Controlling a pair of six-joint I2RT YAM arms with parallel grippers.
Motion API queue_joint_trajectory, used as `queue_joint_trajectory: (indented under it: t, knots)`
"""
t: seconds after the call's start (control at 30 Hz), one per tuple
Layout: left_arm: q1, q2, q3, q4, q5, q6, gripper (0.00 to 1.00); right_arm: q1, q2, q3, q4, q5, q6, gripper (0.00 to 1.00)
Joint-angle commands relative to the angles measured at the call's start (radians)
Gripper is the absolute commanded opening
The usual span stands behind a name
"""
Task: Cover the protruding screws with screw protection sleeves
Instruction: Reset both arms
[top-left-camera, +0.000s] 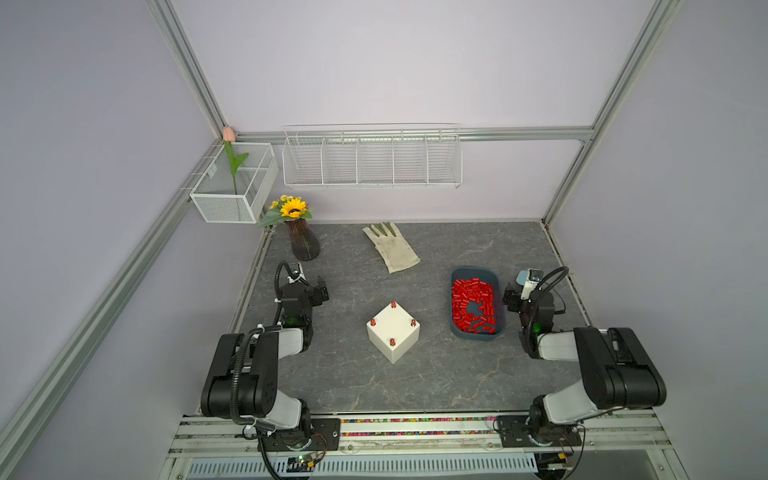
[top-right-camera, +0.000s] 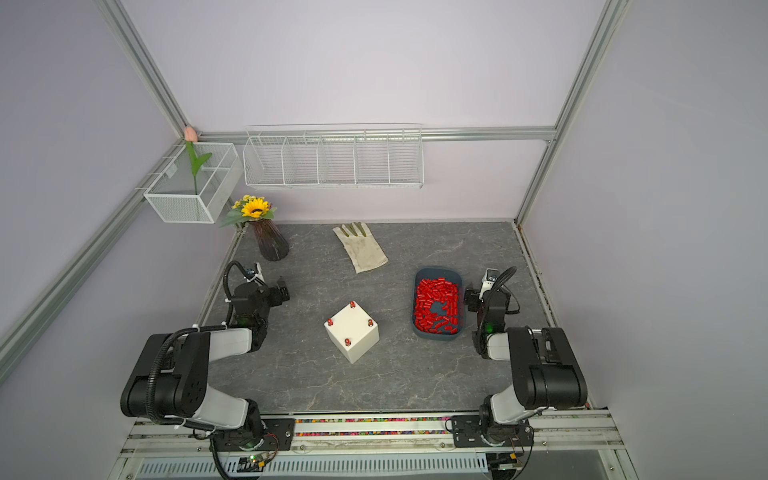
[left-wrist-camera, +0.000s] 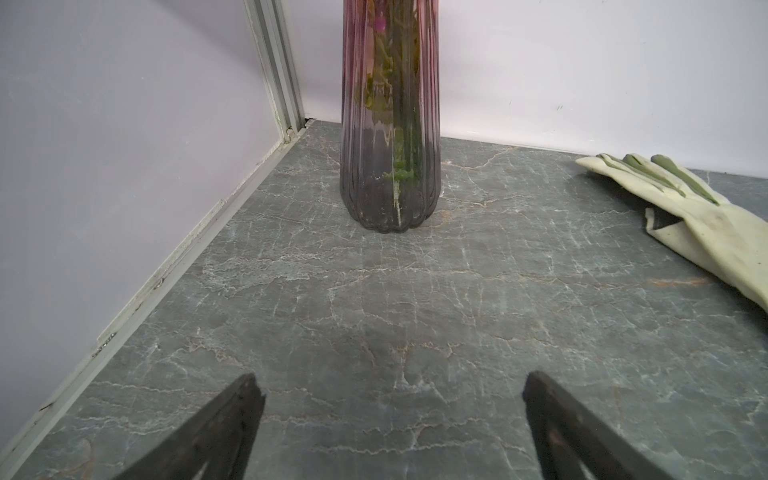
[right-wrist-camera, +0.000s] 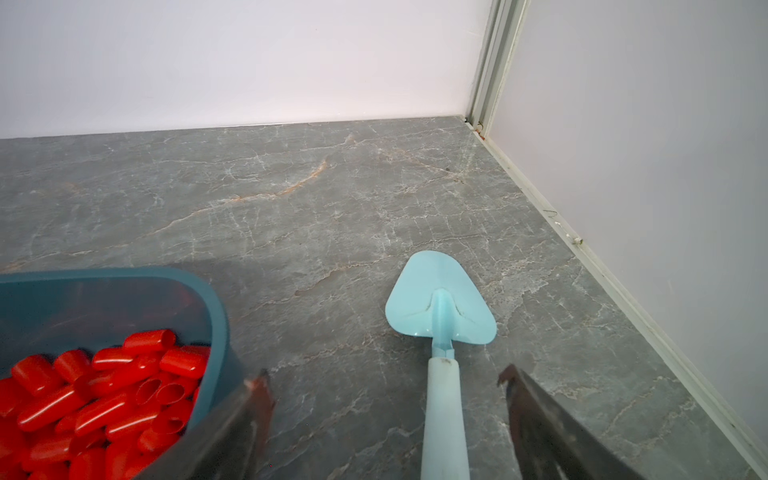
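1. The white box (top-left-camera: 392, 332) stands near the middle of the table. Each of the protruding screws (top-left-camera: 392, 342) at its four top corners appears to carry a red cap, so the job looks essentially finished (how deeply each cap sits is too small to tell).
2. The spare screw protection sleeves (top-left-camera: 473, 305) lie heaped in the blue tray (top-left-camera: 474, 270), just right of the box and apart from it.
3. The left gripper (left-wrist-camera: 388, 384) hovers well to the box's left with its fingers spread wide and nothing between them. A reach from there that swept low across the box top could knock a loose cap off its screw.
4. The right gripper (right-wrist-camera: 381, 372) sits on the tray's far side from the box, fingers also spread and gripping nothing. The handle of a pale blue scoop (right-wrist-camera: 442, 303) lies on the table between them.
5. If those fingers closed, they would probably catch the scoop handle, and one finger sits close enough to the tray wall to nudge it and spill sleeves.
6. A half-seated cap could drop off if the box is jolted
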Motion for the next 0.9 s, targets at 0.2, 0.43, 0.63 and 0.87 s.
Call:
queue_joint_trajectory:
  t: [0.2, 0.43, 0.63, 0.87]
  knots:
    - [0.006, 0.005, -0.002, 0.020, 0.012, 0.014, 1.00, 0.011, 0.013, 0.019, -0.002, 0.005, -0.034, 0.89]
    - [0.006, 0.005, -0.002, 0.020, 0.012, 0.015, 1.00, 0.026, 0.014, 0.020, 0.001, 0.033, -0.043, 0.89]
    - [0.004, 0.005, -0.002, 0.020, 0.012, 0.015, 1.00, 0.029, 0.014, 0.021, 0.000, 0.038, -0.044, 0.89]
    - [0.004, 0.003, 0.000, 0.014, 0.018, 0.019, 1.00, 0.029, 0.016, 0.021, 0.001, 0.038, -0.045, 0.89]
